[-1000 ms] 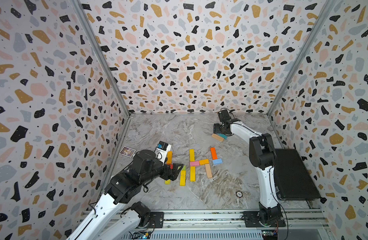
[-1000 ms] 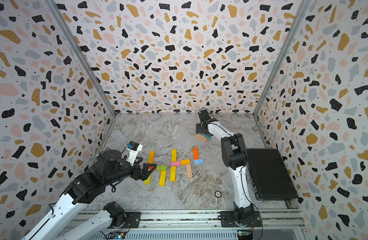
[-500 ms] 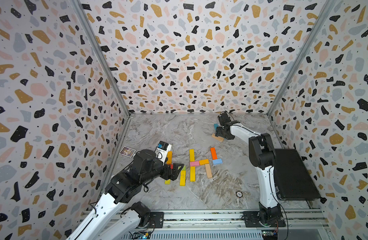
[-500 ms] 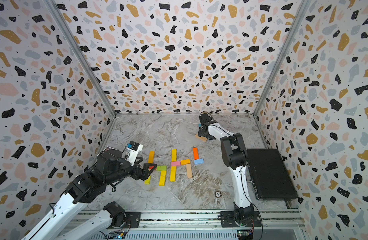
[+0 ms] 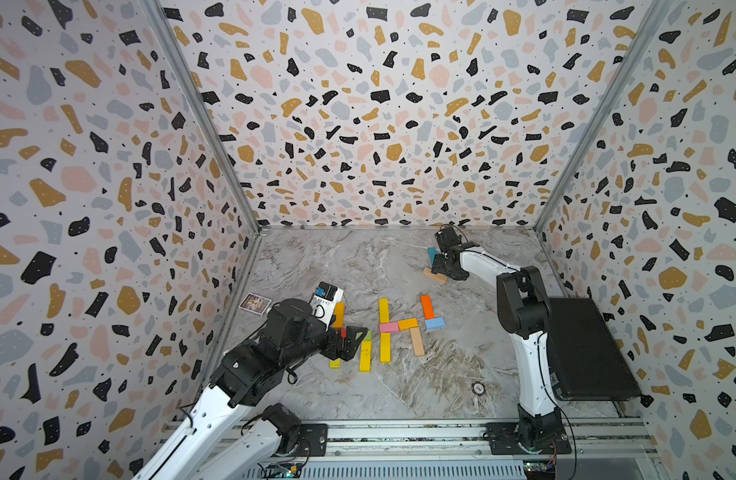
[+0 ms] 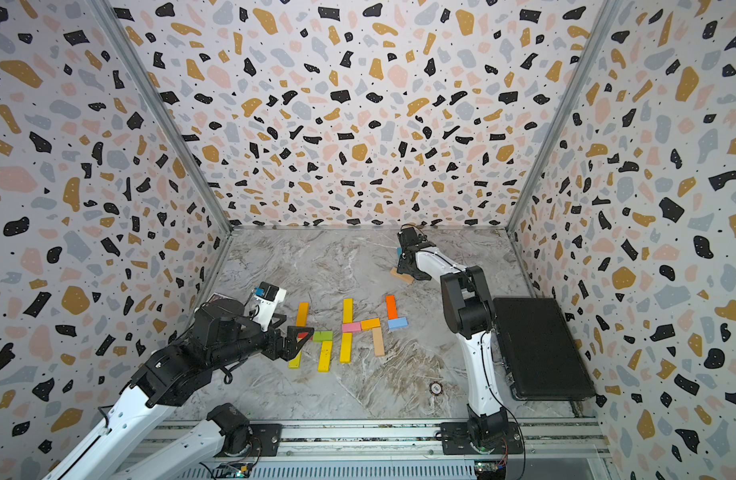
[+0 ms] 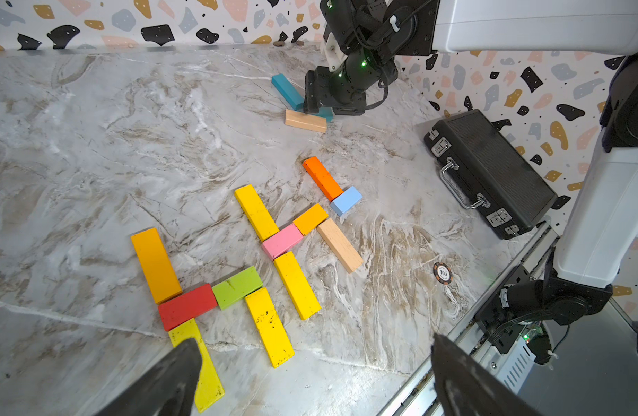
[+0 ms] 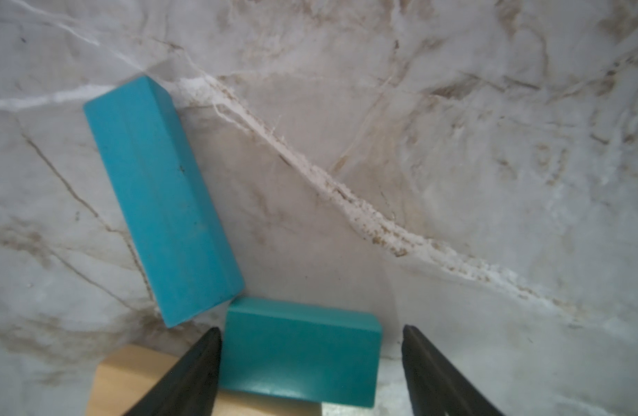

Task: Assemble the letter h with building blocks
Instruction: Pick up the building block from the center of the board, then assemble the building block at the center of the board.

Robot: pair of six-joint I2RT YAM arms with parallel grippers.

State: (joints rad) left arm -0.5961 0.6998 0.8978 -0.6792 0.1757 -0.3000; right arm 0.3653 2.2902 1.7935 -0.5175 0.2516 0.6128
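Grey-veined marble surface underfoot. Nearest the front rail, a small round poker chip, alone.

Just beyond, to the left, the left pincer. Hangs spread wide above a long lime-yellow wooden bar, grips nothing. Touching that bar in one group: a short red bar, a long amber bar, a short green bar and a speckled long yellow bar.

Toward the middle, a second group: a near long yellow bar, a short pink bar, a far long yellow bar, a short orange bar and a long tan bar. Just beside these, a long orange-red bar with a short light-blue bar at its near end.

Off to the right, a flat black case. By the left wall, a small printed card.

Farthest back, the right pincer. Straddles a short teal bar, partly spread, one finger at its end, the other clear of it. Not clamped. Close by, a long teal bar and a pale tan bar.
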